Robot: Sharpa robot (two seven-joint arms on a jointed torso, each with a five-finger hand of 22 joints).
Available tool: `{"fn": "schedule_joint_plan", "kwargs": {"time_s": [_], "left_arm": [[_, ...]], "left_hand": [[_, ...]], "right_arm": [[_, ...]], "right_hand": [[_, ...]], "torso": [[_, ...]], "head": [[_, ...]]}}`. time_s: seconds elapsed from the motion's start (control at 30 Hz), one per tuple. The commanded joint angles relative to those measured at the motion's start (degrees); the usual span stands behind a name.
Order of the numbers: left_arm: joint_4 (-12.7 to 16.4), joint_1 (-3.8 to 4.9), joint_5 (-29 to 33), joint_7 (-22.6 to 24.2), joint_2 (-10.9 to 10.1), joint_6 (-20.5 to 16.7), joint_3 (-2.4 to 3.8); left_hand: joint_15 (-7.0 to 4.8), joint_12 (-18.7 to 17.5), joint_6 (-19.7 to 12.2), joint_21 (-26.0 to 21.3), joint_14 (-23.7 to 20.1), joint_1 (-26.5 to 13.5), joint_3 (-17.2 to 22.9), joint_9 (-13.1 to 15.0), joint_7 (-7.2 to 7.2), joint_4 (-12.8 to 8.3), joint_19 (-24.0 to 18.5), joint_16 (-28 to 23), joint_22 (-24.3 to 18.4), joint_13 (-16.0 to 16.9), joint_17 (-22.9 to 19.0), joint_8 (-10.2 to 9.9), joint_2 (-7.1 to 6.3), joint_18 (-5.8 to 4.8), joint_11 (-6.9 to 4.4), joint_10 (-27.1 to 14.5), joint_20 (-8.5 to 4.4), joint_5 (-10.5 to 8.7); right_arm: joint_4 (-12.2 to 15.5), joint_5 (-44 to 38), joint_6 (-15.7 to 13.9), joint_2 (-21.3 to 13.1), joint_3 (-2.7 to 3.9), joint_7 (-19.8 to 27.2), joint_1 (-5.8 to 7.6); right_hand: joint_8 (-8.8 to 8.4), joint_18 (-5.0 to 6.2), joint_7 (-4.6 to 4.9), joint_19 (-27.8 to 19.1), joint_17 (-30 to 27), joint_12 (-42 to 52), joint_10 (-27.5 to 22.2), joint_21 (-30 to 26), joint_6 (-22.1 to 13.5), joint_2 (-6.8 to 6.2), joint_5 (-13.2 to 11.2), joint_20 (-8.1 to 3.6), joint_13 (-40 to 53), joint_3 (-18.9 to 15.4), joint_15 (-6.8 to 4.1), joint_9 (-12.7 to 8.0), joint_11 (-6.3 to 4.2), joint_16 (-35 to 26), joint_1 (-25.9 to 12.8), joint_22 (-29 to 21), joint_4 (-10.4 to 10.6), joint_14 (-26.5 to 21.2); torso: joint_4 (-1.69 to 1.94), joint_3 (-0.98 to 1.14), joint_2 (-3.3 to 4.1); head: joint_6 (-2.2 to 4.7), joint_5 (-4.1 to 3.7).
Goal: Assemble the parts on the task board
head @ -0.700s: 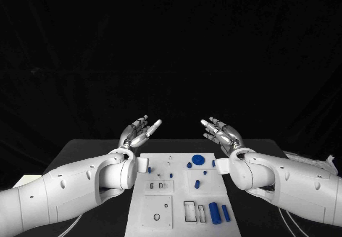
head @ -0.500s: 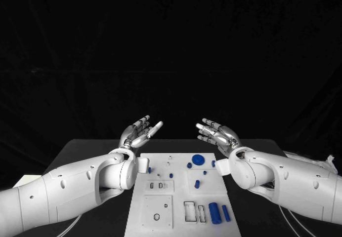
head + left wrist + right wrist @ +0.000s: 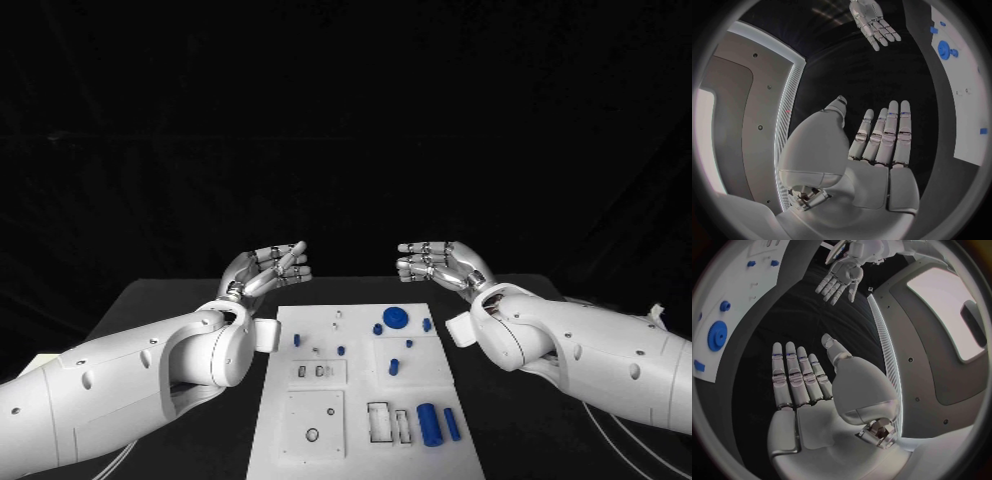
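Both hands hang above the far end of the table, beyond the board point(image 3: 325, 400), and neither touches anything. The left hand point(image 3: 267, 270) has its fingers point(image 3: 892, 132) stretched out straight, side by side and holding nothing; the right hand point(image 3: 437, 265) is likewise flat and empty, fingers point(image 3: 795, 372) extended together, thumb set off to the side. The board lies lengthwise between the two arms, white on the black table point(image 3: 173, 300). On it, a blue disc point(image 3: 395, 317) sits near the far end with a small peg point(image 3: 427, 324) just beside it, several small blue studs lie scattered through the middle, and two blue cylinders point(image 3: 438, 424) lie side by side at the near right corner, next to an open rectangular slot point(image 3: 381, 422). As judged from this, assembly has not begun: every part lies loose or unseated and no hand is near one. The risks come with the reach back. The forearms sit close over the board's long edges, so a hand drawn down and inward could sweep a sleeve or wrist across the small studs and scatter them. The cylinders look free to roll, and a nudge could send them off the near edge. The tiny studs also leave little room for broad fingers, so a pinch may slip or knock a neighbour.
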Motion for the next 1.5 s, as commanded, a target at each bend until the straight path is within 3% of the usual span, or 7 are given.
{"fn": "schedule_joint_plan", "kwargs": {"time_s": [0.03, 0.33, 0.43, 0.7, 0.83, 1.2, 1.5], "left_arm": [[1.9, 0.16, 0.6, 0.8, -1.4, 3.8, 0.05], [10.3, 0.39, 0.8, -0.6, -6.4, 5.7, 0.33], [12.4, 0.41, 0.9, -0.7, -7.5, 6.4, 0.39], [15.9, 0.66, 1.5, -0.7, -9.5, 6.9, 0.68], [16.8, 0.79, 1.7, -0.7, -9.9, 7.0, 0.77], [17.9, 0.92, 1.8, -1.1, -10.4, 7.2, 0.86], [17.8, 0.95, 1.8, -1.3, -10.4, 7.4, 0.87]], "left_hand": [[-0.84, 0.0, 1.8, 0.7, 2.9, 0.8, -0.1, -0.2, 2.13, -0.9, 2.7, 0.6, 0.0, -0.1, 0.5, -0.1, 0.43, 0.75, -0.66, 1.7, -0.77, -0.29], [-2.48, -0.6, 5.7, 1.0, 8.5, 1.6, -0.9, -0.5, 0.97, -3.0, 7.6, 0.6, -0.6, -0.1, 2.4, -1.1, 1.29, 0.72, -2.1, 6.2, -2.47, -0.35], [-2.47, -0.8, 5.7, 0.9, 8.6, 1.4, -1.1, -0.5, 1.04, -3.1, 7.8, 0.5, -0.7, -0.1, 2.5, -1.3, 1.32, 0.69, -2.05, 6.2, -2.5, -0.36], [-2.3, -1.4, 5.6, 0.5, 8.3, 1.3, -1.5, -0.5, 1.16, -3.3, 7.7, -0.1, -1.0, -0.1, 2.7, -1.9, 1.46, 0.62, -1.91, 6.1, -2.43, -0.34], [-2.3, -1.4, 5.6, 0.5, 8.3, 1.3, -1.5, -0.5, 1.16, -3.3, 7.7, -0.1, -1.0, -0.1, 2.7, -1.9, 1.46, 0.62, -1.91, 6.1, -2.43, -0.34], [-2.17, -1.7, 5.6, 0.2, 8.1, 1.1, -1.7, -0.5, 1.36, -3.4, 7.7, -0.6, -1.2, -0.1, 2.8, -2.2, 1.53, 0.59, -1.75, 5.9, -2.34, -0.34], [-2.0, -2.1, 5.6, -0.2, 7.7, 1.1, -1.9, -0.5, 1.47, -3.6, 7.4, -1.1, -1.5, -0.1, 2.8, -2.6, 1.63, 0.56, -1.63, 5.8, -2.2, -0.33]], "right_arm": [[0.0, -14.4, -1.7, -0.3, 0.28, -1.3, 0.5], [0.3, -39.0, 3.3, -0.9, 0.59, -11.3, 3.61], [0.7, -47.8, 5.1, -1.0, 0.64, -14.8, 4.39], [1.7, -64.5, 9.4, -1.0, 0.92, -21.9, 5.69], [2.1, -69.1, 11.3, -1.0, 1.02, -24.1, 5.9], [2.7, -75.5, 15.3, -0.5, 1.11, -27.1, 6.03], [2.5, -76.5, 17.2, -0.1, 1.12, -27.2, 6.02]], "right_hand": [[0.44, 1.79, 0.43, 9.8, 0.6, 0.3, 10.7, 3.6, 10.5, -0.64, -0.6, -2.97, 0.2, 3.4, -3.47, 0.3, -2.48, 1.4, 1.3, 0.5, -4.1, 13.1], [-0.74, 1.66, -1.31, 22.6, 4.6, -1.5, 15.4, 13.6, 13.7, -4.21, -2.3, -8.96, 0.3, 5.1, -7.94, 0.3, -5.1, 7.4, 1.9, 5.1, -3.9, 29.1], [-1.0, 1.5, -2.14, 26.6, 10.8, -1.8, 17.7, 19.6, 15.4, -5.27, -2.9, -10.71, 0.5, 4.7, -9.23, 0.3, -6.46, 18.6, 1.5, 8.4, -4.0, 31.0], [-1.37, 1.21, -2.46, 28.0, 32.9, -2.0, 16.0, 30.1, 16.4, -6.01, -2.5, -10.77, 0.4, 6.0, -9.69, 0.3, -6.56, 44.9, -0.2, 15.1, -3.6, 31.8], [-1.44, -0.24, -2.72, 29.4, 47.0, -1.9, 15.6, 42.6, 16.6, -6.43, -2.6, -10.46, 0.5, 7.1, -9.54, 0.3, -6.5, 57.8, -0.6, 29.1, -3.5, 31.6], [-1.34, -1.84, -2.8, 30.8, 57.5, -1.9, 15.3, 54.7, 17.3, -7.33, -3.1, -9.83, 0.6, 8.2, -9.35, 0.3, -6.24, 66.8, -1.3, 43.5, -2.5, 31.4], [-1.21, -2.13, -2.66, 31.3, 58.6, -2.0, 14.8, 56.8, 17.8, -7.59, -3.1, -9.57, 0.5, 8.4, -9.16, 0.4, -6.08, 67.9, -1.4, 46.0, -2.0, 31.3]], "torso": [[0.12, -0.06, 1.1], [1.5, 0.01, 4.19], [2.09, -0.03, 5.48], [3.39, -0.33, 7.58], [4.07, -0.5, 8.41], [5.1, -0.78, 9.75], [5.32, -0.88, 10.2]], "head": [[0.16, -0.31], [0.14, -2.07], [0.22, -2.77], [0.49, -4.22], [0.77, -4.74], [0.85, -5.57], [0.71, -5.71]]}}
